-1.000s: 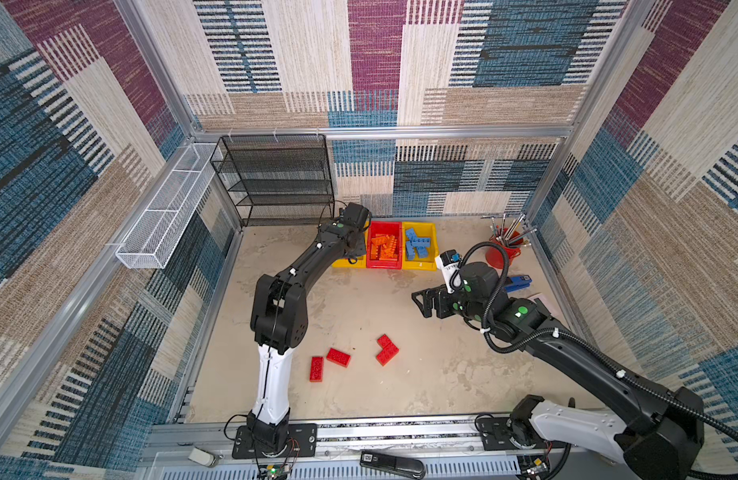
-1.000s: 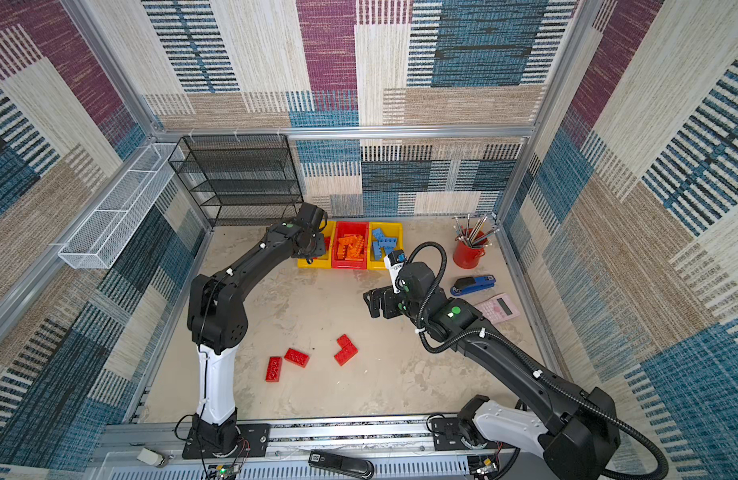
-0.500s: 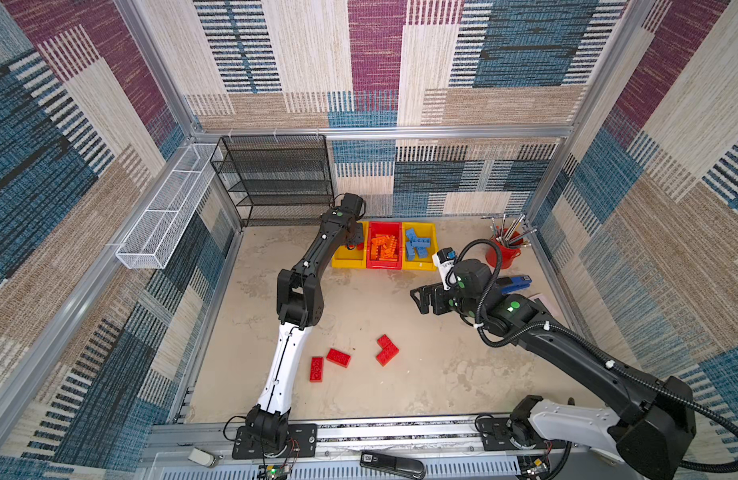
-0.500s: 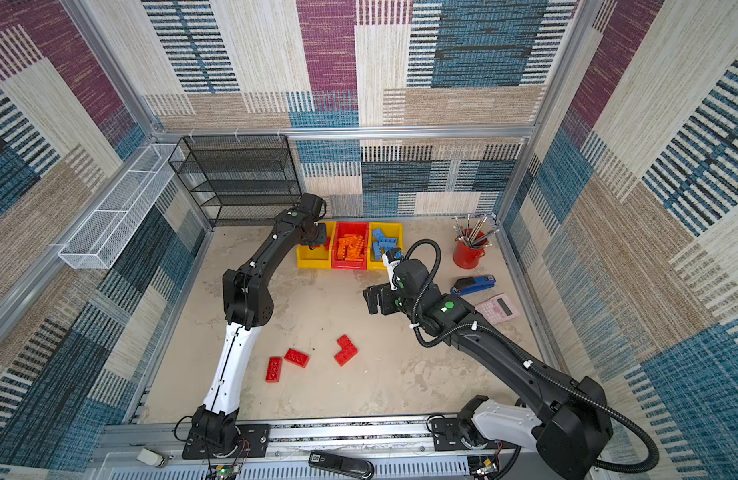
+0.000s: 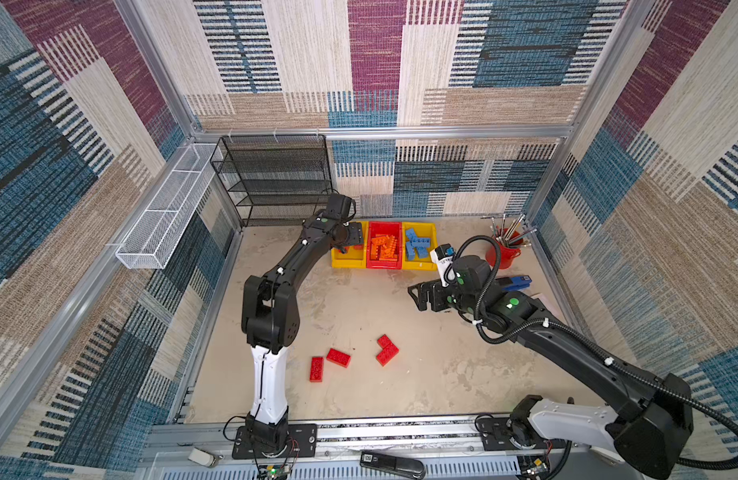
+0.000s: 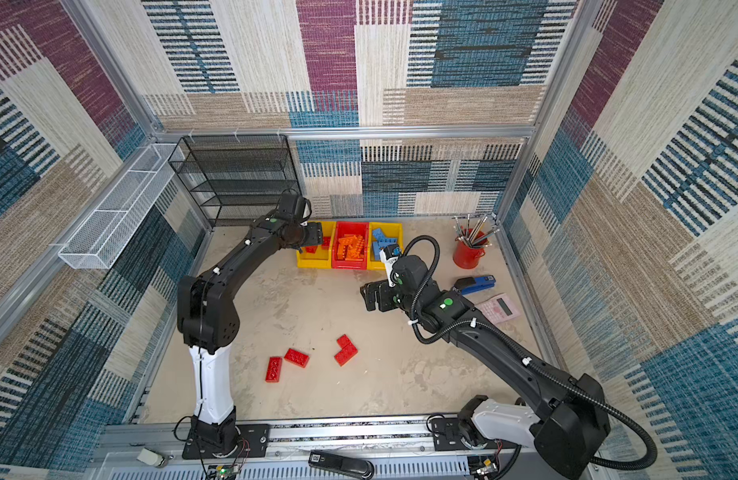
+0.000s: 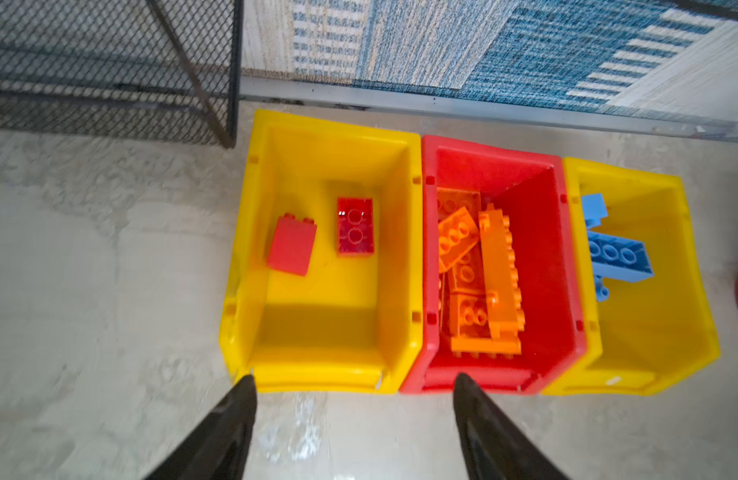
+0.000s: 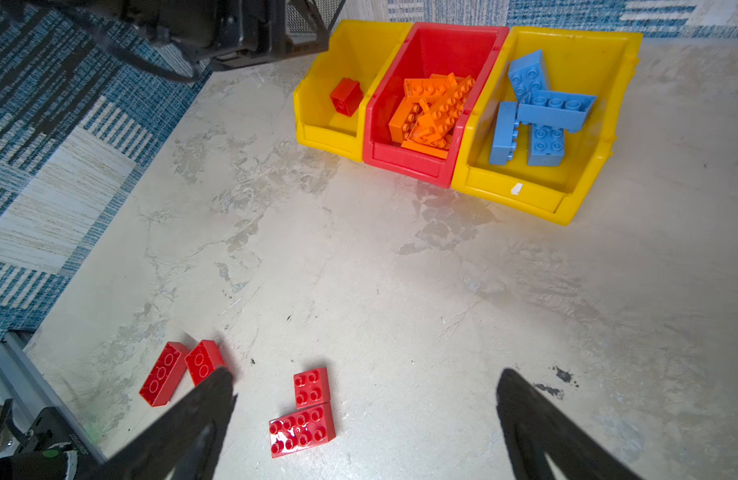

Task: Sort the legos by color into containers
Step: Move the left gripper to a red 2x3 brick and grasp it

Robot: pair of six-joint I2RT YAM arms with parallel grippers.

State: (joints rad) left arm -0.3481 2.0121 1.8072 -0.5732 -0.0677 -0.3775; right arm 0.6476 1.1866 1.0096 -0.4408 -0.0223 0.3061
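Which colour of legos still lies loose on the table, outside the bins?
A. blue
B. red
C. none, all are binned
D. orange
B: four red legos lie on the bare table, while the orange legos sit in the red bin and the blue legos in a yellow bin.
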